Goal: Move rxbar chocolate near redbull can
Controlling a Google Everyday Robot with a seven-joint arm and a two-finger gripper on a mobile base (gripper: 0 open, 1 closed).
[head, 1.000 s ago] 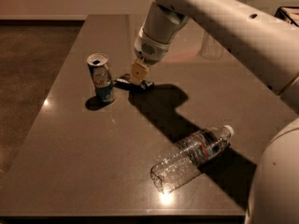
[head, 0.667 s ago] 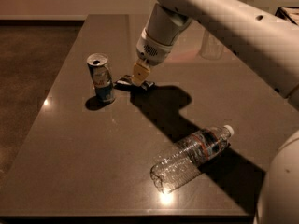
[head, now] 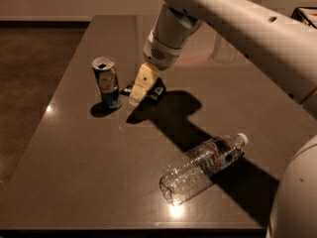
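The redbull can [head: 106,82] stands upright on the dark table [head: 74,157], left of centre, with its silver top and tab hole showing. The rxbar chocolate [head: 155,91], a flat black wrapper with white marks, lies on the table just right of the can, partly hidden by my gripper. My gripper [head: 137,94] comes down from the white arm at the upper right. It sits right over the bar's middle, a short gap from the can. I cannot tell whether it touches the bar.
A clear plastic water bottle [head: 204,166] lies on its side at the front right. A clear glass tumbler [head: 222,47] stands at the back right, behind my arm. The table's left edge runs close to the can.
My gripper has opened fully over the bar. The can, the bar and the bottle have stayed in place.
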